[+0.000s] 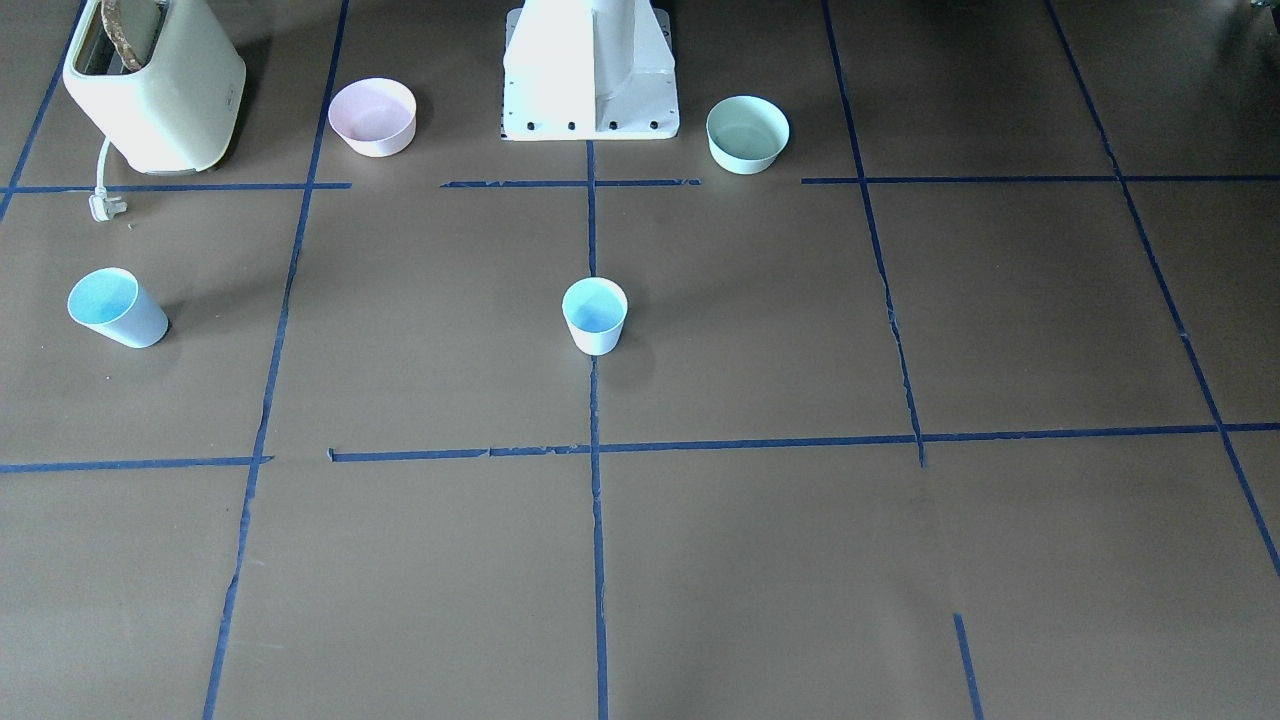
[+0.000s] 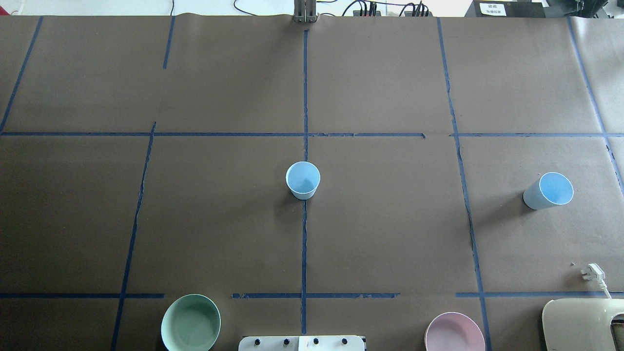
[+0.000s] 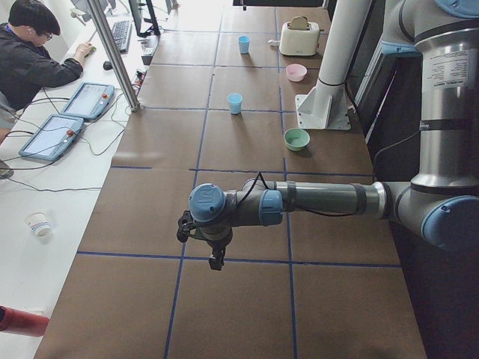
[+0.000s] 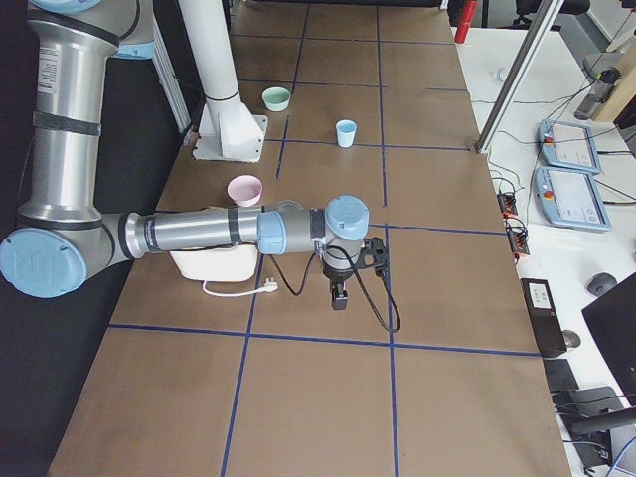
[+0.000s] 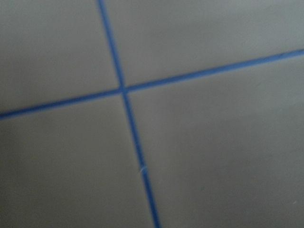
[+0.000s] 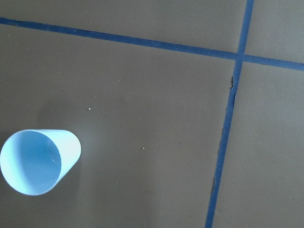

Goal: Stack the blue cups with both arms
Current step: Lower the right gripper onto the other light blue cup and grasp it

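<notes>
The two blue cups are apart on the brown table (image 2: 390,219), both upright with mouths up and nothing in them; one blue cup (image 2: 302,180) stands at the middle of the table on the central strip of blue tape (image 2: 304,234), straight out from the white pedestal (image 1: 590,70); the other blue cup (image 2: 548,191) stands well off to the robot's right, alone in its taped square, and shows at the lower left of the right wrist view; neither cup is touched by anything; the left gripper (image 3: 215,258) hangs pointing down over the table at the robot's left end, far from both cups, and the right gripper (image 4: 340,296) hangs pointing down at the right end; each shows only in a side view, so I cannot tell how far the jaws of either are parted, though nothing can be seen in them; the left arm (image 3: 329,200) and the right arm (image 4: 199,231) both reach out level above the table; a mint-green bowl (image 2: 190,323) sits beside the pedestal on the robot's left and a pink bowl (image 2: 454,334) on its right; beyond the pink bowl stands a cream toaster (image 1: 155,85) with a slice of bread in its slot, its plug (image 2: 592,271) lying loose on the table; an operator (image 3: 30,63) sits at the adjoining desk.
</notes>
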Action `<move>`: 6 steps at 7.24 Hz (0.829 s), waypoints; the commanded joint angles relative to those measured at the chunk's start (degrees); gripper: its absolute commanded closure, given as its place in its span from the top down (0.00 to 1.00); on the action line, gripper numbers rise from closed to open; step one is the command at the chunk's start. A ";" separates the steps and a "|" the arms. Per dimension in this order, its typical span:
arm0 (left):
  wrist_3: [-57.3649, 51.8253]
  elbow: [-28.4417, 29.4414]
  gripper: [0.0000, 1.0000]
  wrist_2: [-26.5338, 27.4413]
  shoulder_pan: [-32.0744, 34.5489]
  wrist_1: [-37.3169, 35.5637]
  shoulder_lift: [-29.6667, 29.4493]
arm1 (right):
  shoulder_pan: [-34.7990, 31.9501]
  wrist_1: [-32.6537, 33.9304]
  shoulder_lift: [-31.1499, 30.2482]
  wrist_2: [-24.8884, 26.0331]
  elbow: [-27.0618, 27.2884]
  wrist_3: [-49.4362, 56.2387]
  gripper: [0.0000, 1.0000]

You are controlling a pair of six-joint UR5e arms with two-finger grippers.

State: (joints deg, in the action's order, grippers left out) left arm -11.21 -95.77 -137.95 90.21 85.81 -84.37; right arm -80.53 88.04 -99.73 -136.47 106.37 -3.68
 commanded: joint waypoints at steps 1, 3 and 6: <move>-0.04 -0.11 1.00 -0.13 0.14 0.32 0.26 | 5.80 -18.52 -3.45 0.42 -0.19 -18.02 1.00; -0.04 -0.03 1.00 -0.13 0.14 0.33 0.26 | 15.54 -26.93 -2.93 7.66 -0.28 -32.66 1.00; -0.04 -0.12 1.00 -0.13 0.14 0.33 0.26 | 18.92 -33.44 -2.40 8.41 -6.50 -33.15 1.00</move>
State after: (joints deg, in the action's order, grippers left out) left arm -11.25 -95.85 -138.07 90.35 86.13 -84.11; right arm -62.93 57.78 -102.51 -128.46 102.57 -36.27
